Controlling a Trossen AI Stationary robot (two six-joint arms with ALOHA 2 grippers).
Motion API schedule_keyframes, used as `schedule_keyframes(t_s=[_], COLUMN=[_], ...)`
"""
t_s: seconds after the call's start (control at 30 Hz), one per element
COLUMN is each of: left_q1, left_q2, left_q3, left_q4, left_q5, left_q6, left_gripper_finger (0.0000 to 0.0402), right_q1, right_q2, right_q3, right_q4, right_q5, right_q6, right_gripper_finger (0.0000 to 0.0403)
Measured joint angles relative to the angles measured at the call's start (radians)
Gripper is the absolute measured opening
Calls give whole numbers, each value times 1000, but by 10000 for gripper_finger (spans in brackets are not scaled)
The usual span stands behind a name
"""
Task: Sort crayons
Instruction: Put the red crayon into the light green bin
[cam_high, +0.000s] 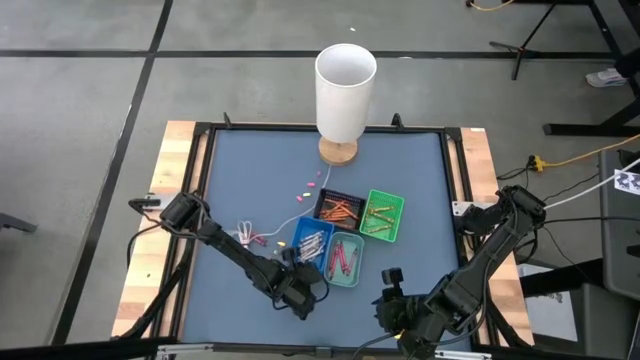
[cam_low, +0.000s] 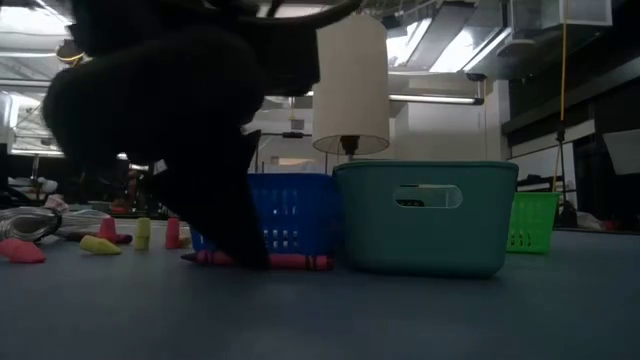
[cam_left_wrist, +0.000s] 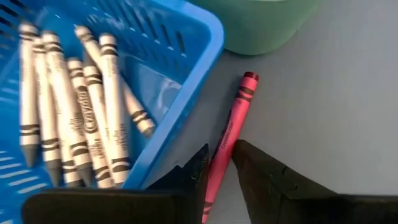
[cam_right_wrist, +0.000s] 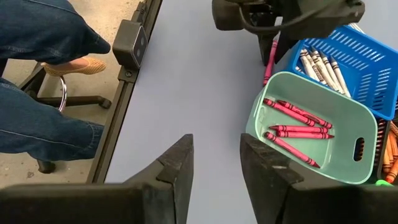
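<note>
pink crayon (cam_left_wrist: 231, 134) on the mat beside the blue tray (cam_left_wrist: 186, 74), left gripper (cam_left_wrist: 217, 163) straddling it

high view: left gripper sits low by the blue tray, right gripper (cam_right_wrist: 216, 158) waits near the table's front edge, fingers apart and empty. left wrist view: fingers flank the wrapped, paper-labelled stick with slim gaps showing, not yet clamped; closing off-centre against the tray wall could flick it away. right wrist view: matching pink crayons (cam_right_wrist: 298, 124) lie in the teal tray (cam_right_wrist: 261, 112).
</note>
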Motion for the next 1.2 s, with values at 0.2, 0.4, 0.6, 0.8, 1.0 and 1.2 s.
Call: schedule_keyframes(t_s=[0.2, 0.4, 0.6, 0.8, 1.0, 1.2], left_q1=[13, 13, 12, 12, 6, -11], left_q2=[-5, -11, -11, -12, -25, -65], left_q3=[0, -2, -2, -2, -4, -7], left_q4=[0, 2, 4, 2, 9, 17], left_q5=[67, 74, 82, 91, 95, 159], left_q6=[24, 25, 25, 24, 22, 22], left_gripper_finger=[78, 73, 31, 9, 7, 6], right_q1=[0, 0, 0, 0, 0, 0], right_q2=[0, 0, 0, 0, 0, 0], right_q3=[0, 0, 0, 0, 0, 0], right_q4=[0, 0, 0, 0, 0, -2], right_q5=[0, 0, 0, 0, 0, 0], right_q6=[0, 0, 0, 0, 0, 0], right_gripper_finger=[128, 128, 128, 128, 128, 128])
